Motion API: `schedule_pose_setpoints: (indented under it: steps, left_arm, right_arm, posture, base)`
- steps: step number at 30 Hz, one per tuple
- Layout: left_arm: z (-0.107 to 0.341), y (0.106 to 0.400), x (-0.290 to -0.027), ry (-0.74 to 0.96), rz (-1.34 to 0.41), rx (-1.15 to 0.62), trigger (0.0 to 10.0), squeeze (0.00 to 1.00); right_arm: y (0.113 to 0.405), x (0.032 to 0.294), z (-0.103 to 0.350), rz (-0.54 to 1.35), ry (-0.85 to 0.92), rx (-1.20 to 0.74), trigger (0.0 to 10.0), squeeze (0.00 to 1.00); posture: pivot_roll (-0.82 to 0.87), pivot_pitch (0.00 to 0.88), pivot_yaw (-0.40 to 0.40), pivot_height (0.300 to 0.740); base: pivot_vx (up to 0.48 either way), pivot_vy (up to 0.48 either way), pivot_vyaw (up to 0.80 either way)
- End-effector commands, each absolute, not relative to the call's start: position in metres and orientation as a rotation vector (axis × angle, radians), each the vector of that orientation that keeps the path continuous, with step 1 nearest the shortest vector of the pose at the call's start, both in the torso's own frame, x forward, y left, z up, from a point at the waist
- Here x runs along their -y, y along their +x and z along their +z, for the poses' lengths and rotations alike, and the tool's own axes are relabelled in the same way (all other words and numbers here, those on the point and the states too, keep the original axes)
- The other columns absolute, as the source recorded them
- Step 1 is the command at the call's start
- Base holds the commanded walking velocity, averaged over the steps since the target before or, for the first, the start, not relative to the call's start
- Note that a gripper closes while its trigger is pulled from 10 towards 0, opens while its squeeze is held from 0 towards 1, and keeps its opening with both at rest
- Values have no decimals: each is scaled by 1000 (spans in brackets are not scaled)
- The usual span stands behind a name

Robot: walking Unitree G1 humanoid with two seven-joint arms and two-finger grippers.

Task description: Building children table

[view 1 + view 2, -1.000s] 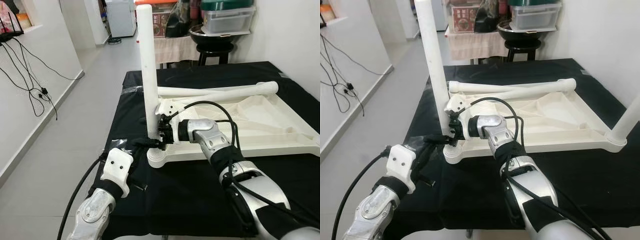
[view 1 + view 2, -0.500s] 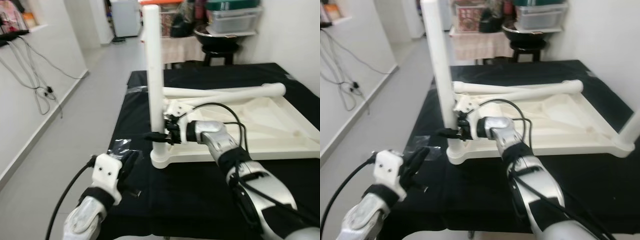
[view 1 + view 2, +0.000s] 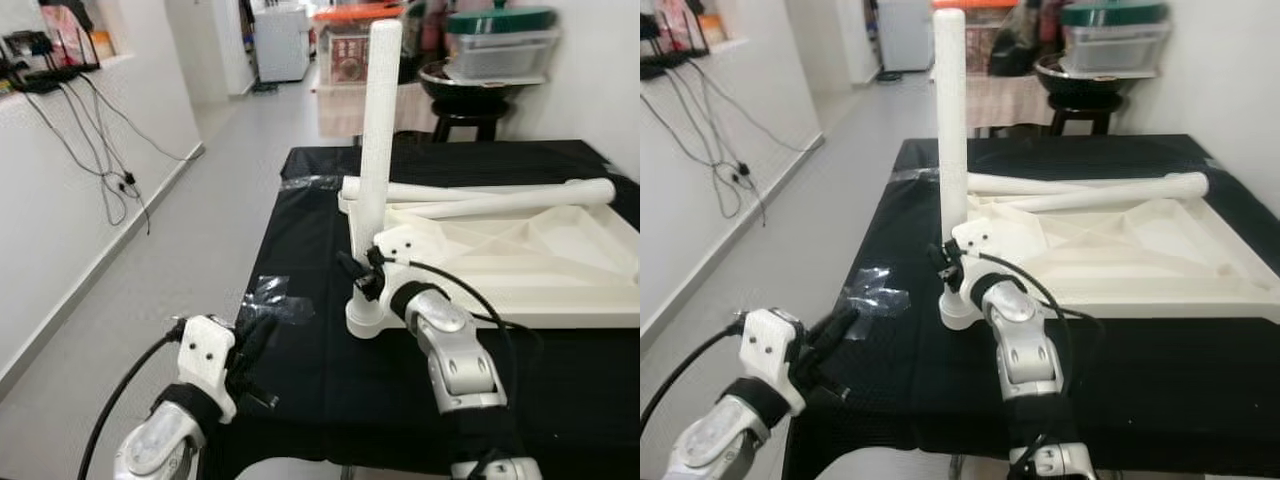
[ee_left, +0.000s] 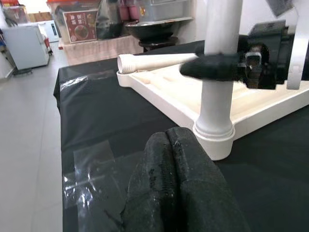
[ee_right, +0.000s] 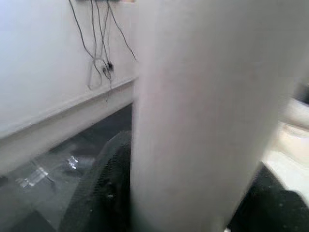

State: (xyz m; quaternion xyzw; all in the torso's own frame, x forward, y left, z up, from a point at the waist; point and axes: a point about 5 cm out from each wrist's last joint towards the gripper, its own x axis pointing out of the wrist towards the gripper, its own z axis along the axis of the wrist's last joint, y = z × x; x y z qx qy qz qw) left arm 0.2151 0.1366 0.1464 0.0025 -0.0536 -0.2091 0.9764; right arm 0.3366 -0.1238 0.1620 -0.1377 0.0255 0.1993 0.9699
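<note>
Upright leg point(image 3: 378, 130): axis vertical, clamped low in my right jaws point(image 3: 360, 276); left jaws point(image 4: 171, 186) closed, empty, farther off.

two silver metal arms with black joint bands, white plastic wrist block with small screw holes on the left arm point(image 3: 207, 352), black cables looping off both, black-fingered right claw point(image 3: 352, 272)

head views downward, wrist views close
</note>
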Motion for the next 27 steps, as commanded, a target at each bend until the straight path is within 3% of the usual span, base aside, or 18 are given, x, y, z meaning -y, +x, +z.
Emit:
schedule_pose_setpoints:
  steps: [1, 2, 5, 6, 8, 9, 10, 16, 21, 22, 23, 24, 27]
  left_arm:
    - [142, 214, -139, -3, -425, 80, 10000, 0]
    - [142, 214, -139, -10, -411, 83, 10000, 0]
    - [142, 215, -139, -18, -401, 84, 10000, 0]
    - [141, 216, -139, -22, -397, 84, 10000, 0]
    - [141, 216, -139, -22, -397, 84, 10000, 0]
    - [141, 217, -139, -23, -399, 83, 10000, 0]
    - [141, 217, -139, -20, -403, 82, 10000, 0]
    - [141, 218, -138, -10, -409, 79, 10000, 0]
    - [142, 219, -138, -1, -408, 79, 10000, 0]
    - [142, 219, -138, 4, -407, 80, 10000, 0]
    - [142, 219, -138, 4, -407, 80, 10000, 0]
    - [143, 219, -137, 7, -403, 83, 10000, 0]
    - [143, 219, -137, 6, -400, 85, 10000, 0]
  right_arm:
    - [337, 132, 152, 357, -299, -104, 6196, 0]
    - [341, 126, 158, 403, -276, -90, 10000, 1000]
    - [343, 112, 172, 530, -225, -22, 10000, 1000]
    - [344, 98, 184, 707, -190, 35, 10000, 1000]
    - [344, 98, 184, 707, -190, 35, 10000, 1000]
    - [343, 89, 193, 862, -180, 67, 10000, 341]
    - [344, 84, 197, 989, -203, 79, 10000, 0]
    - [352, 81, 193, 1232, -263, 2, 10000, 0]
    - [358, 80, 186, 1292, -289, -70, 10000, 0]
    - [361, 79, 183, 1291, -282, -98, 1882, 0]
    - [361, 79, 183, 1291, -282, -98, 1882, 0]
    - [366, 79, 181, 1280, -272, -127, 0, 0]
    - [368, 81, 182, 1277, -260, -124, 0, 0]
  posture:
    - [-116, 60, 41, 740]
    - [-111, 61, 41, 740]
    - [-108, 60, 36, 740]
    - [-111, 58, 39, 740]
    - [-111, 58, 39, 740]
    - [-108, 57, 40, 740]
    - [-100, 56, 38, 740]
    - [-87, 54, 38, 740]
    - [-81, 54, 35, 740]
    - [-76, 56, 32, 740]
    - [-76, 56, 32, 740]
    - [-73, 59, 30, 740]
    - [-76, 63, 32, 740]
  base:
    - [0, 0, 0]
    - [0, 0, 0]
    - [0, 0, 0]
    - [0, 0, 0]
    - [0, 0, 0]
    - [0, 0, 0]
    - [0, 0, 0]
    - [0, 0, 0]
    - [0, 0, 0]
    - [0, 0, 0]
    - [0, 0, 0]
    - [0, 0, 0]
    - [0, 0, 0]
